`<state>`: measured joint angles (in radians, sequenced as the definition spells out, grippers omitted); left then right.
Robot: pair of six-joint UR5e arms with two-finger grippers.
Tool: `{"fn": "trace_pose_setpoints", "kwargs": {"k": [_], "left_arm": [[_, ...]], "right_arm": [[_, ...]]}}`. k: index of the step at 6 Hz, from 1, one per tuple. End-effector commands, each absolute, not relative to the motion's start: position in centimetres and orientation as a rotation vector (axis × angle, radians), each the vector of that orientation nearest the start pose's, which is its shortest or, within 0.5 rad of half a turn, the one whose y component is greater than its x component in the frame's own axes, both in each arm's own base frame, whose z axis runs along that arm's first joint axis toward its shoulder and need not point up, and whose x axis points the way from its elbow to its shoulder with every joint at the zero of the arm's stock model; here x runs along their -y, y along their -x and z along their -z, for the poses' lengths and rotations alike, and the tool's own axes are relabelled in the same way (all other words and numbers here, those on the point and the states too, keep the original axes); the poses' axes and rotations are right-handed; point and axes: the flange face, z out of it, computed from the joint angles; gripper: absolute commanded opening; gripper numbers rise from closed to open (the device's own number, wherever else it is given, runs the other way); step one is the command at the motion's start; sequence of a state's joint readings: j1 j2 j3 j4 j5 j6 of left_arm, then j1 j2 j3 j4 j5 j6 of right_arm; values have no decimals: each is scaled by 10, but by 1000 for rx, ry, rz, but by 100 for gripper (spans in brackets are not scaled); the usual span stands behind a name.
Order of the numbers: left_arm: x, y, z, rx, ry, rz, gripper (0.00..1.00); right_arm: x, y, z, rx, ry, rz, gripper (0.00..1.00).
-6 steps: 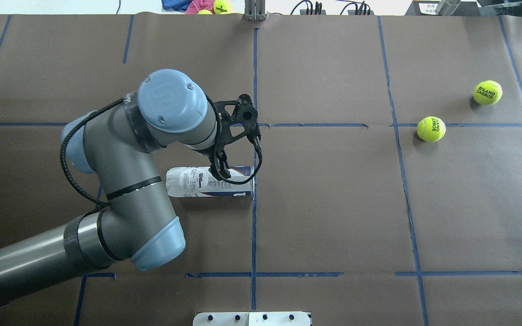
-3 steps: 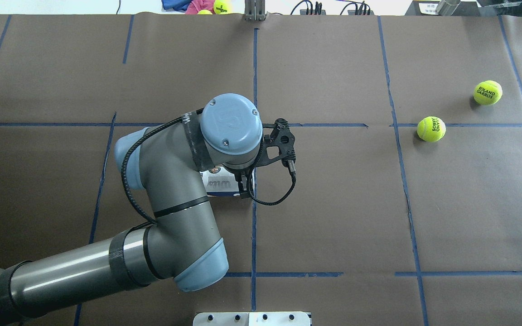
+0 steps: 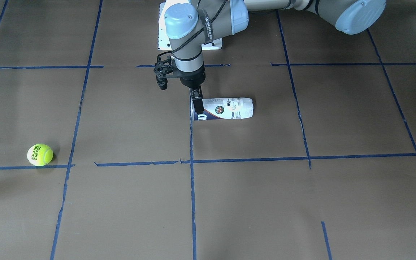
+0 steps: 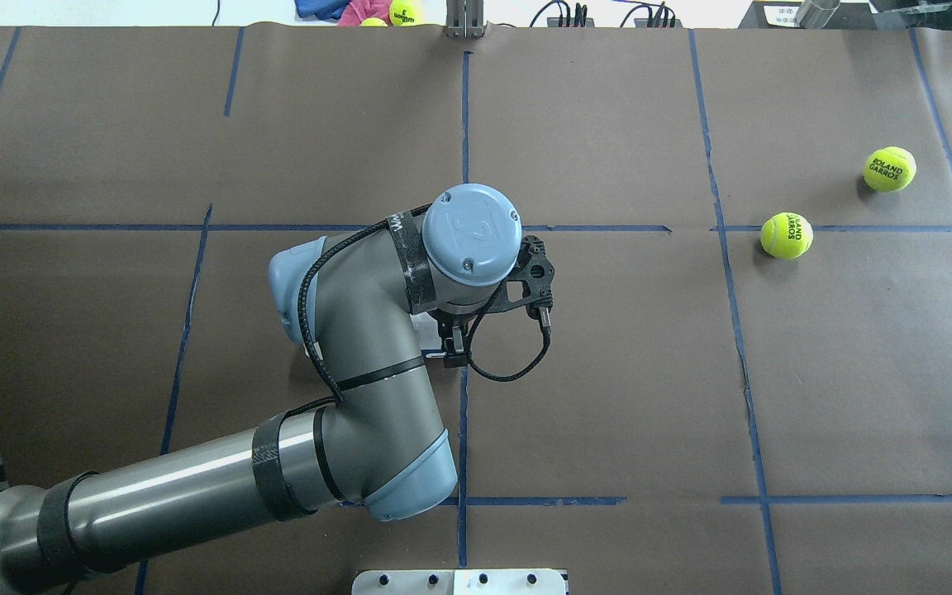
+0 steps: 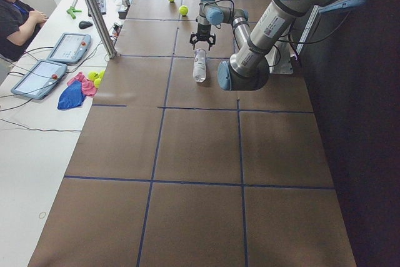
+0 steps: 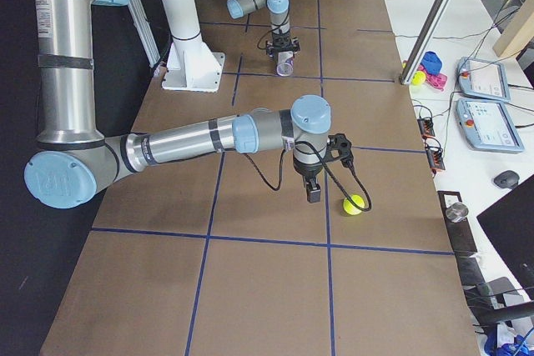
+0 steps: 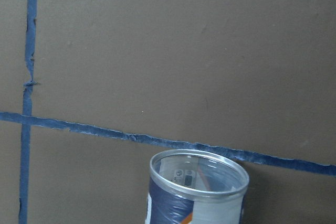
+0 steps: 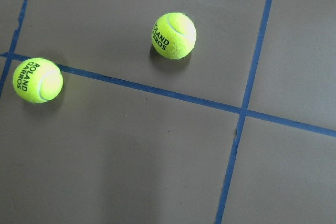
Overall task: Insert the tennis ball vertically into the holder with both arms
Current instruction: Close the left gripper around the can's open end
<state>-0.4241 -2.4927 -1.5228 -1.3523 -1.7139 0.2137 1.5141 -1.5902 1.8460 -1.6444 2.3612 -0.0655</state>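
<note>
The holder (image 3: 229, 108) is showing clear, glossy plastic with a smooth printed label wrapping it, and its rim (image 7: 197, 193) is gleaming like bright metal. The left arm (image 4: 360, 330) is catching the light on smooth grey metal with a satin sheen, its joint caps (image 4: 473, 235) looking like matt light-blue plastic. The table cover (image 3: 302, 202) is lying matt, brown and papery, the blue tape lines (image 3: 193, 202) running across it with rough, torn edges. Two tennis balls (image 8: 174, 35) are looking fuzzy and felt-covered.

"ROLAND GARROS" in black on two tennis balls (image 4: 786, 235)
</note>
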Motion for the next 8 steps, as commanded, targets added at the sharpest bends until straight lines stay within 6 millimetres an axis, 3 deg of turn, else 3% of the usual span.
{"fn": "trace_pose_setpoints", "kwargs": {"k": [1, 4, 6, 8], "left_arm": [[399, -631, -148, -446, -536, -1374, 100], [403, -650, -169, -444, -526, -1380, 100], [408, -647, -160, -461, -570, -1370, 100], [404, -652, -185, -454, -520, -1346, 100]], "right_arm": [[485, -35, -540, 788, -173, 185, 100], [485, -35, -540, 788, -175, 187, 100], [486, -35, -538, 788, -178, 187, 100], [486, -35, -537, 788, -179, 188, 100]]}}
